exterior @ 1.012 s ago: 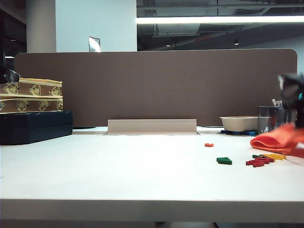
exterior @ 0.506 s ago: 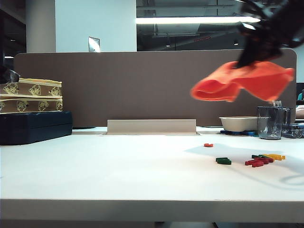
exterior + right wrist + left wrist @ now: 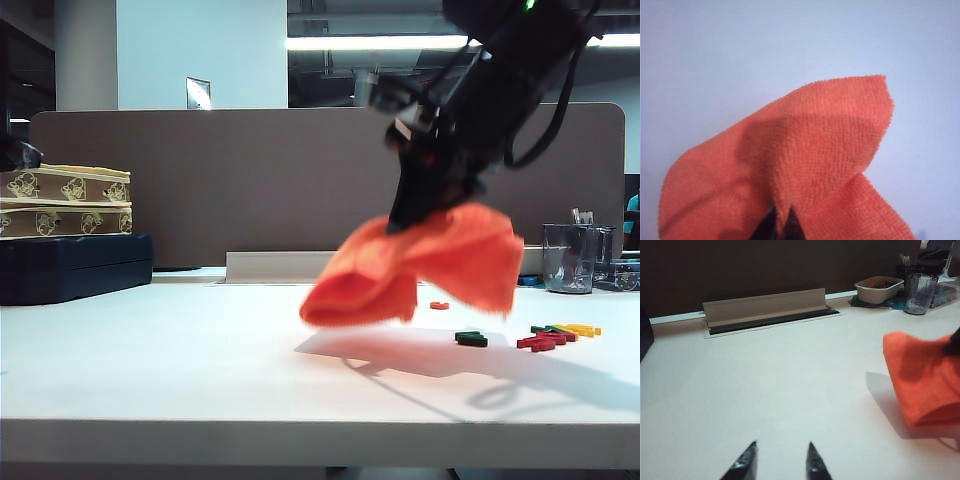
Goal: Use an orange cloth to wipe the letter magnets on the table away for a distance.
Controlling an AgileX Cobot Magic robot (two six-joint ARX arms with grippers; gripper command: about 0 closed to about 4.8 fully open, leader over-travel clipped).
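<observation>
Office bg: brown partition [image 3: 200, 180] behind the table [image 3: 200, 360], ceiling strip light on. Table is pale, matte.

R gripper [image 3: 781, 222] pinched tight on the orange cloth [image 3: 420, 265], carrying it in the air above the table, roughly mid-right in ext view. Cloth hangs bunched/draped off the fingertips, lowest fold near the surface but not touching, shadow under it. R wrist cam: cloth fills lower frame, dark fingertips [image 3: 771, 225] pressed together on a pleat.

L gripper [image 3: 779, 460] raised over the table's left-centre, jaws spread, nothing between them. Cloth shows at the edge of L wrist cam [image 3: 925, 380], well apart from the L gripper.

Letter magnets [image 3: 545, 338] lie flat on table, right of the cloth: green pair [image 3: 472, 339], red cluster, yellow pcs, one small red-orange piece [image 3: 438, 305] further back. Cloth not touching any.

Far left: dark blue case [image 3: 75, 265] w/ patterned boxes [image 3: 65, 200] stacked on it. Far right at back: clear cup [image 3: 568, 258].
</observation>
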